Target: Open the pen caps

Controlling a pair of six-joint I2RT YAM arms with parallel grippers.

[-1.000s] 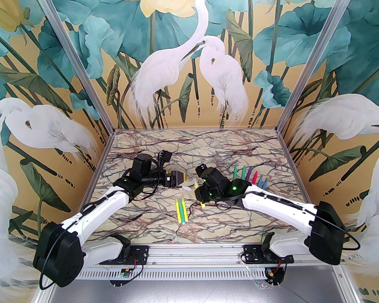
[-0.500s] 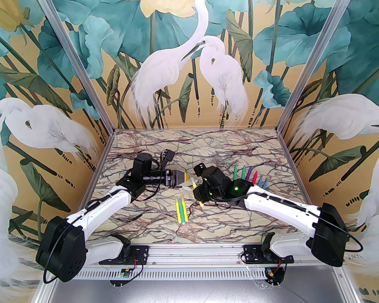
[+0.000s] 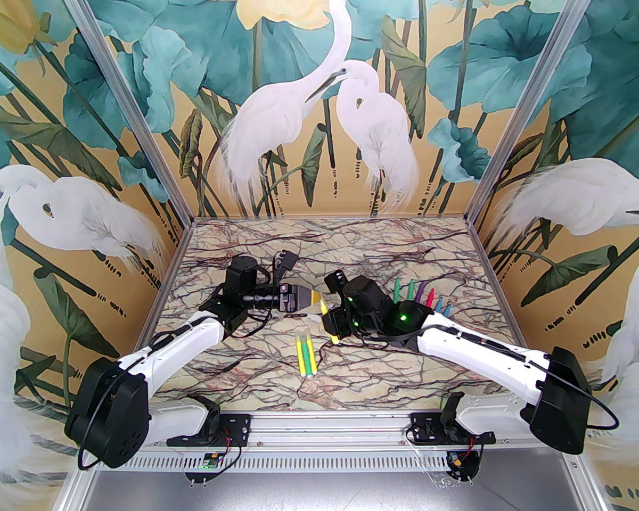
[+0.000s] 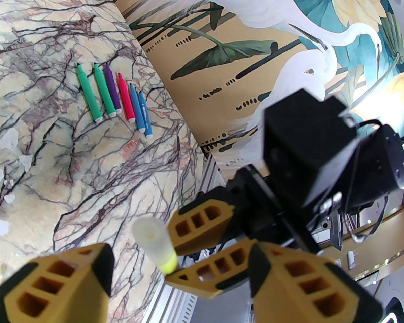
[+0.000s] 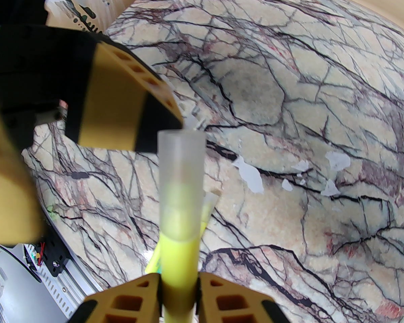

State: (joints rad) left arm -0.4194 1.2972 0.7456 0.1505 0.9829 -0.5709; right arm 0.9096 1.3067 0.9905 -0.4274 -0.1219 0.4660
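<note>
Top view, right fingers clenched on yellow marker at table centre, left fingers just left of its translucent cap, left wrist view, left fingers spread, released, either side of cap, right wrist view, right fingers grasping marker's barrel, cap on, pointing away.

Top view is bright and even with diffuse light from overhead, only soft faint shadows on the marble table; sharp all over, straight lines bend mildly at the frame edges. Left wrist view has strong fisheye: row of pens at upper left is crisp, left gripper's fingers along the bottom are soft, wall at the right edge, above the middle, is blown out white. Right wrist view: yellow pen and its cap at centre are fairly sharp, left gripper's finger at upper left is blurred, upper left corner is smeared, lower left is washed out.
</note>
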